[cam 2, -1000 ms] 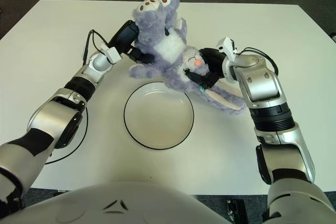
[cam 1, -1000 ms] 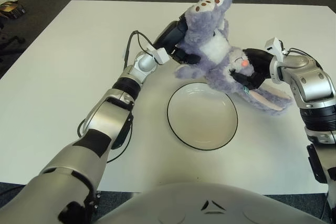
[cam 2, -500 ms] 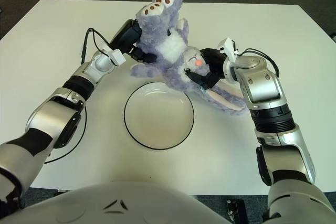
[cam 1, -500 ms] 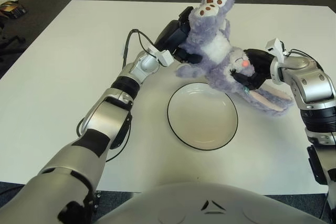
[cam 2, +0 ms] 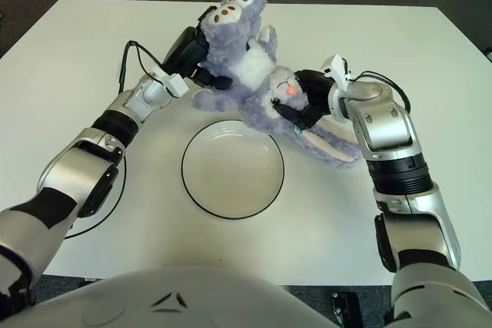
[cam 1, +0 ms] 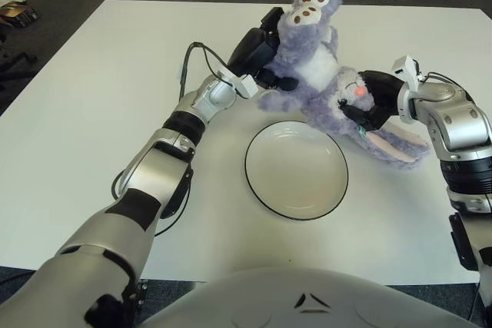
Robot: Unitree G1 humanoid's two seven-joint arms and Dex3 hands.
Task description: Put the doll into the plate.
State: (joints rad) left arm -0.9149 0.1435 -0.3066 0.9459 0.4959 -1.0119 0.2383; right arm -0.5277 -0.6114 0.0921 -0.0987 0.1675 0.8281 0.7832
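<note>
- The doll is a fluffy lavender plush rabbit with a white belly patch, a pink-red nose and brown pads on its upturned feet; its long, pink-lined ears trail toward the bench's right edge.
- It is held upside down just beyond the far rim of the plate, toward the far edge of the bench, with its head lowest, near the plate's far-right rim, and not inside it.
- The left robot hand has its dark fingers closed on the doll's body from the left side.
- The right robot hand is clamped on the doll's head from the right.
- The plate is round, shallow, glossy cream with a thin dark rim, lying flat mid-bench.
- The bench is a smooth matte white surface.
</note>
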